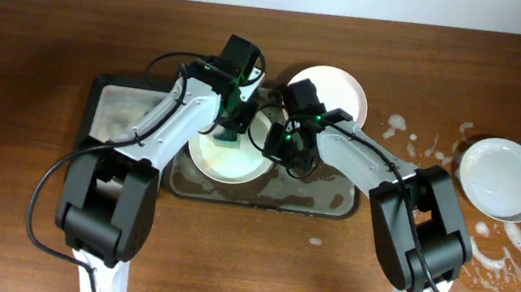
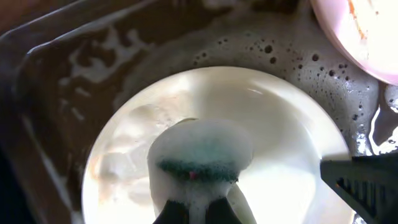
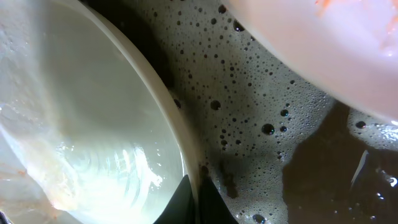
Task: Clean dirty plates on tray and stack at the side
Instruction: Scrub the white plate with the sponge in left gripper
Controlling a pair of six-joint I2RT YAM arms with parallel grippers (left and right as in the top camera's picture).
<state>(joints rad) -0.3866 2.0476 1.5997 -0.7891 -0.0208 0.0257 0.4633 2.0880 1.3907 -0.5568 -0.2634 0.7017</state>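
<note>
A white plate point(image 1: 238, 163) lies in the soapy dark tray point(image 1: 333, 204). My left gripper point(image 1: 230, 132) is shut on a foam-covered green sponge point(image 2: 199, 155) that presses on the plate point(image 2: 286, 130); its fingertips point(image 2: 198, 204) show just under the sponge. My right gripper point(image 1: 277, 148) is shut on the plate's right rim, which sits between its fingertips point(image 3: 194, 198). The plate's wet inside shows in the right wrist view point(image 3: 93, 124). A second white plate point(image 1: 333, 90) with orange streaks leans on the tray's far rim. It also shows in both wrist views point(image 2: 367, 31) point(image 3: 323, 43).
A pale blue-grey plate point(image 1: 503, 178) sits on the foam-spattered wood point(image 1: 503, 259) at the right. A smaller tray point(image 1: 109, 106) adjoins the big tray's left side. Bubbly water point(image 3: 261, 124) covers the tray floor.
</note>
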